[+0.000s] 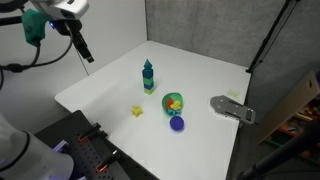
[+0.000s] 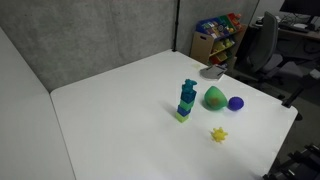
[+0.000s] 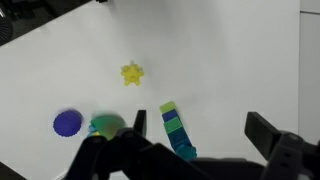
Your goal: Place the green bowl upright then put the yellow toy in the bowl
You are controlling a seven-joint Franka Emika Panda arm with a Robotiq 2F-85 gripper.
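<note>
Four items, block tower [image 1: 148, 76] and ball [image 1: 177, 124] beside green bowl [image 1: 173, 101], yellow toy [image 1: 137, 111] apart

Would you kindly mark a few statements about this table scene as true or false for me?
1. The yellow toy lies on the table, outside the bowl. True.
2. The gripper holds the bowl. False: it hangs open above the table, away from every object.
3. The blue ball sits beside the bowl. True.
4. The teal tower lies flat. False: it stands upright.
</note>
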